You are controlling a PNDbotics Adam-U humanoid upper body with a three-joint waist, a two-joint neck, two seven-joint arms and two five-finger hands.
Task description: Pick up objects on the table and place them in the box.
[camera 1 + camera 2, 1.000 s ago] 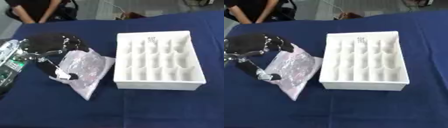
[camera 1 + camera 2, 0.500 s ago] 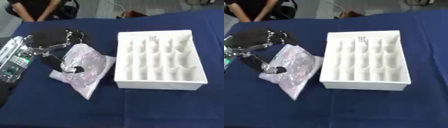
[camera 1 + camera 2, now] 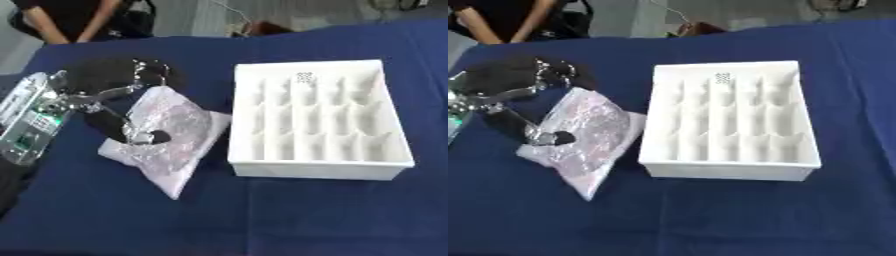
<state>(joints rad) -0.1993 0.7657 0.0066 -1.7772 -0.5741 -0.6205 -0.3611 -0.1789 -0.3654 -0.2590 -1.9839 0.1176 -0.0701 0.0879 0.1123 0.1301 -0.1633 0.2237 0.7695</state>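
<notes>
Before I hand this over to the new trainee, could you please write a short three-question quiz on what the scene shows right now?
1. True or false: the clear plastic bag already lies inside the white compartment box.
2. Which hand is above the bag: A) the left hand, B) the right hand?
3. Fill in: the box stands on the bag's ____ side, as the robot sees it.

Key: 1 false, the bag lies on the blue tablecloth beside the box. 2 A. 3 right.
</notes>
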